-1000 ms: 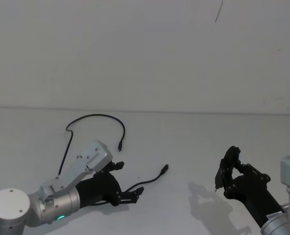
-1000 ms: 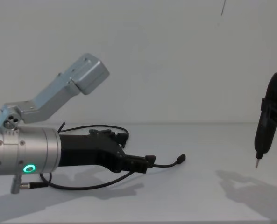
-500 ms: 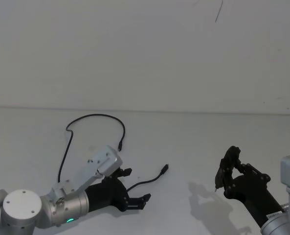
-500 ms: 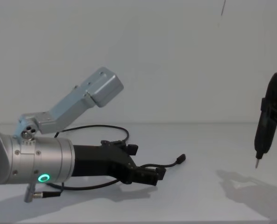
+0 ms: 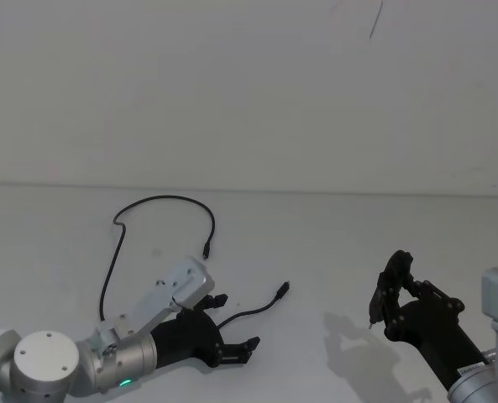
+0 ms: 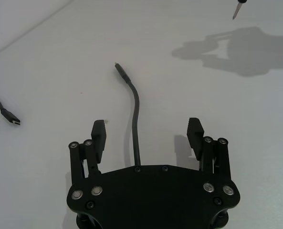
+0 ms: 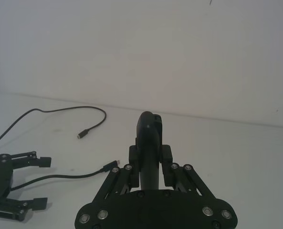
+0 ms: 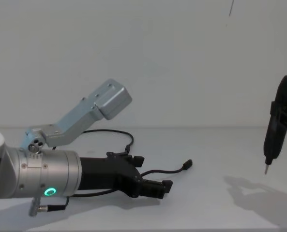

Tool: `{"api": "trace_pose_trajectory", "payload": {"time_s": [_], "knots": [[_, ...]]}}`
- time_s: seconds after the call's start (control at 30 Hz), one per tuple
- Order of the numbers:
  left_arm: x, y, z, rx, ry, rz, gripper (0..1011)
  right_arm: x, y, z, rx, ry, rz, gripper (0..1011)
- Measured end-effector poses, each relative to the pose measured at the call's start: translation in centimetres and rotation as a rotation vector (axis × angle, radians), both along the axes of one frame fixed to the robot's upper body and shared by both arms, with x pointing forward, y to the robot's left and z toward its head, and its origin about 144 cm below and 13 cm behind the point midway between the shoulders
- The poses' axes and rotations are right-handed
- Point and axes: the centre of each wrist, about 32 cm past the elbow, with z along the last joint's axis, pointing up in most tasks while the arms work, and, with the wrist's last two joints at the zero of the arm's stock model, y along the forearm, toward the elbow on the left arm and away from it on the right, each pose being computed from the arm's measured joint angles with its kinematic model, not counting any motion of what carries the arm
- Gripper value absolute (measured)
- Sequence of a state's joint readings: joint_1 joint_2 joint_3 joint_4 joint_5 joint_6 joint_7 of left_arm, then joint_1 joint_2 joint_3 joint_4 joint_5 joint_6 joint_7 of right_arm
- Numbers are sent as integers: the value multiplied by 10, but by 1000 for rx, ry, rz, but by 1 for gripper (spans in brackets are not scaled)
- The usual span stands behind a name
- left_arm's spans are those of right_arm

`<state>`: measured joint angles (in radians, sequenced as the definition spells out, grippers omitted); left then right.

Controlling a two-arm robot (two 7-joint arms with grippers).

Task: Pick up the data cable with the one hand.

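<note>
The white counter (image 5: pixel 341 252) before me carries the data cable (image 5: pixel 173 198), lying loose on it. The thin black cord arches toward the counter's back edge, both small plugs resting farther from that edge.

Bright, even light washes the white table (image 5: pixel 332 243). A soft grey shadow (image 5: pixel 345 336) lies at eight o'clock of the right gripper (image 5: pixel 372 319).

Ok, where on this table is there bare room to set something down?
The table is bare between the near plug of the data cable and the right gripper, and across the far right toward the wall. The left is crowded: the cable loops there, with the open left gripper straddling it.
</note>
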<state>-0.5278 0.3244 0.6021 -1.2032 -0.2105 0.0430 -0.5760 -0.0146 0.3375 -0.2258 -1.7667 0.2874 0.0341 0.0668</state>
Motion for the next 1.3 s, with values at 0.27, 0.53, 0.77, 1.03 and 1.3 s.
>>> {"api": "trace_pose_trajectory", "payload": {"time_s": [0.27,0.53,0.77,1.03,1.3], "knots": [[1,-3,-5,4,3,7,828,0,0,0,0,0,0,269],[2,-5,-7,6,6,10,580,0,0,0,0,0,0,269],[3,-5,-8,6,7,12,377,0,0,0,0,0,0,269],[3,-6,-9,7,8,13,110,0,0,0,0,0,0,269],[3,-6,-9,6,4,13,50,0,0,0,0,0,0,269]]}}
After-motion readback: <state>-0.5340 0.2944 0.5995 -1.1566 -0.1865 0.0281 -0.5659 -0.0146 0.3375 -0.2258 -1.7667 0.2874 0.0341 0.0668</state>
